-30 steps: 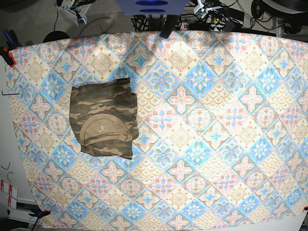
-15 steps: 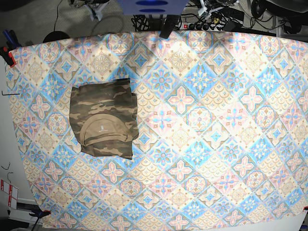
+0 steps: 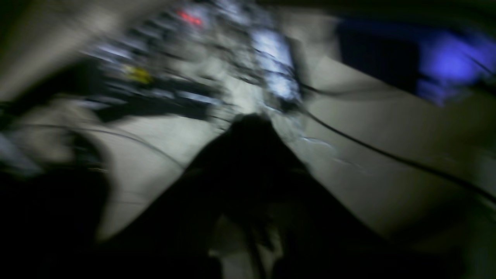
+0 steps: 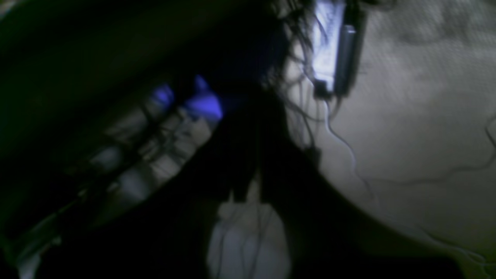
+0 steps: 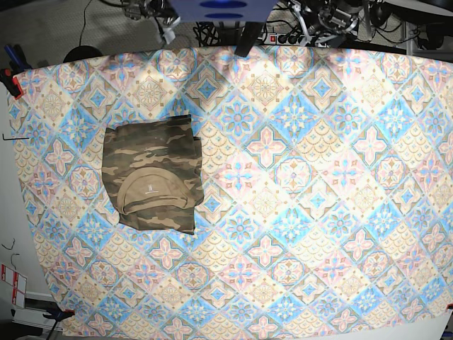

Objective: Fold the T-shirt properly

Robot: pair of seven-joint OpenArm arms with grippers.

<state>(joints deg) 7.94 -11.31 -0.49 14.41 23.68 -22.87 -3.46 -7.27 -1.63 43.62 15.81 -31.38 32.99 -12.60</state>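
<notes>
The T-shirt (image 5: 151,174) lies as a compact folded rectangle at about nine o'clock on the tile-patterned cloth (image 5: 318,177), tan neck lining up, and nothing is touching it. Both arms are drawn back past the twelve o'clock edge. The left gripper (image 3: 248,232) shows only as a dark blurred shape whose jaws read as pressed together and empty; the right gripper (image 4: 248,186) looks nearly closed too, with nothing visibly between its jaws (both wrist views are heavily smeared). The fold looks essentially finished. To end well, I would keep both arms clear of the shirt and avoid snagging the cables (image 5: 297,28) behind the table.
</notes>
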